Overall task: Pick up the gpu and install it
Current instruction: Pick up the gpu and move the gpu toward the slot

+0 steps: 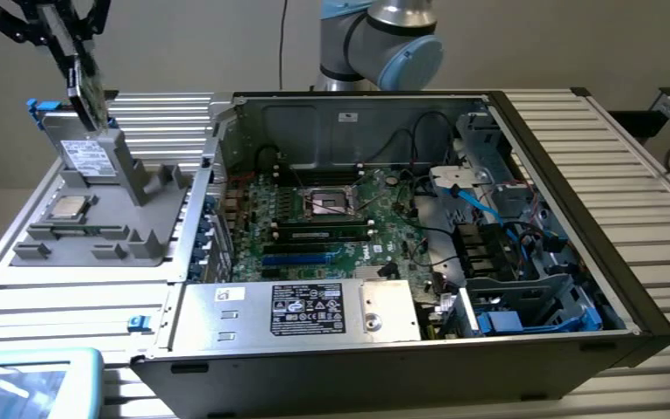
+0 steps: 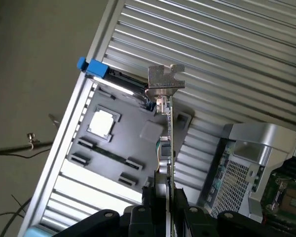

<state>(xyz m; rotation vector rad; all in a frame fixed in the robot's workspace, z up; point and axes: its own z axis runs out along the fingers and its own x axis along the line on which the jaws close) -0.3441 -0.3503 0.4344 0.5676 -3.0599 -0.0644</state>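
**Exterior view.**
- Gripper [image 1: 76, 51]: at the view's upper left, above the counter [image 1: 632, 175], closed on the upper edge of the gpu [image 1: 91, 94].
- Gpu: hangs on edge, tilted. Its lower end is just at the top of the upright post of the grey fixture tray [image 1: 93, 223]; whether the two touch cannot be told.
- Fixture tray: also carries a processor chip [image 1: 67, 207].
- Open computer case [image 1: 568, 166]: to the view's right of the tray, with the motherboard [image 1: 311, 229] exposed and a silver labelled box [image 1: 300, 310] at its near end. The gpu is well apart from the motherboard.

**Wrist view.**
- Gripper [image 2: 167, 200]: pinches the gpu [image 2: 168, 143], seen edge-on as a thin line.
- Silver end bracket [image 2: 165, 81]: at the gpu's far end, pointing away from the gripper.
- Below: fixture tray [image 2: 138, 148], processor chip [image 2: 102, 122] and a corner of the case [image 2: 246, 158].

**Step in hand (judged).** The gpu is held at the tray, not installed. Handling it well calls for a firm, centred pinch on the board, keeping it on edge without swing, and keeping the bracket clear of the tray's post and the case wall.
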